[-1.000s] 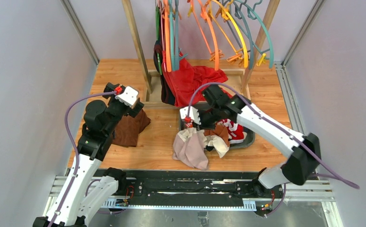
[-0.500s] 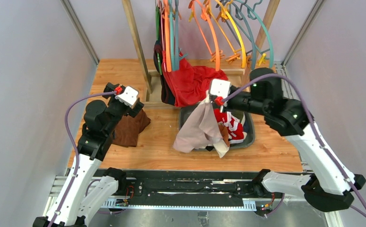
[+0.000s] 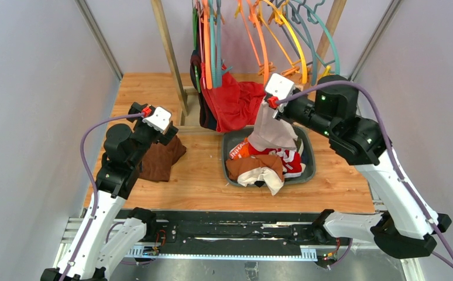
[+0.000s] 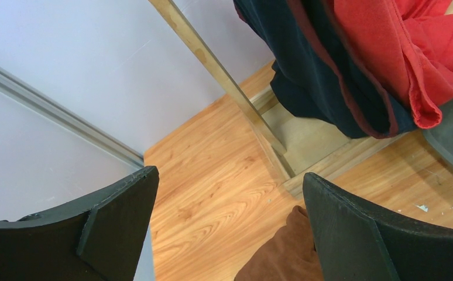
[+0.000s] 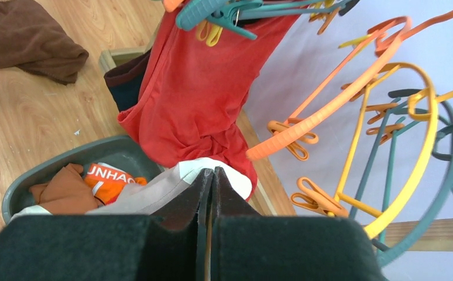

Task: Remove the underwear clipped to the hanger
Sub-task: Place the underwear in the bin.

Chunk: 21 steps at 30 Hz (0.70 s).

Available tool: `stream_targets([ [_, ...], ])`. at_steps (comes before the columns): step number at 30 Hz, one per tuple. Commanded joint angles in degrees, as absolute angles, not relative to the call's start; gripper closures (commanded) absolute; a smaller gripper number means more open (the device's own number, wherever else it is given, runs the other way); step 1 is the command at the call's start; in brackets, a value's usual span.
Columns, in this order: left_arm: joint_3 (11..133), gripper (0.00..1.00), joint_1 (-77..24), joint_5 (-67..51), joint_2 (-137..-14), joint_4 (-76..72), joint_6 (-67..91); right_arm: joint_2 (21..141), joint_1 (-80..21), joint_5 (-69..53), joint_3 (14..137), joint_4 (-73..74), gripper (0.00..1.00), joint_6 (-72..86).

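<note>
R pincer (image 5: 208, 178) pinched shut on beige briefs (image 3: 271, 132), hiding back of tray (image 3: 312, 167); L pincer (image 4: 229, 178) wide, empty.

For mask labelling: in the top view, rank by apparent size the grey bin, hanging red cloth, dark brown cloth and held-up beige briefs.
1. grey bin
2. red cloth, only slightly smaller
3. beige briefs and dark brown cloth look alike; the briefs hang nearer the camera, so unranked.
</note>
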State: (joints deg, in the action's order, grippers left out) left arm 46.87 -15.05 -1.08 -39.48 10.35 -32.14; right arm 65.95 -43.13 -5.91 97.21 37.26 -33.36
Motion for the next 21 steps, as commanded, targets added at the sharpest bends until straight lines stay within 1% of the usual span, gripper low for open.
stream_targets([
  [1,46.45,0.02,-14.59,-0.72,-39.12,8.11,-32.52,67.90,-43.90,-2.48,95.16,35.05,0.99,-32.62],
  [9,46.32,0.02,-14.59,-0.95,-38.68,8.22,-32.61,70.85,-43.80,-4.26,91.29,33.71,0.99,-30.55],
  [17,46.17,0.02,-14.59,-1.23,-38.45,8.09,-32.70,71.70,-42.81,-4.19,81.12,30.72,0.99,-30.67],
  [21,46.14,0.02,-14.59,-1.30,-38.58,7.99,-32.70,72.60,-42.35,-6.39,77.08,29.35,0.99,-30.04],
])
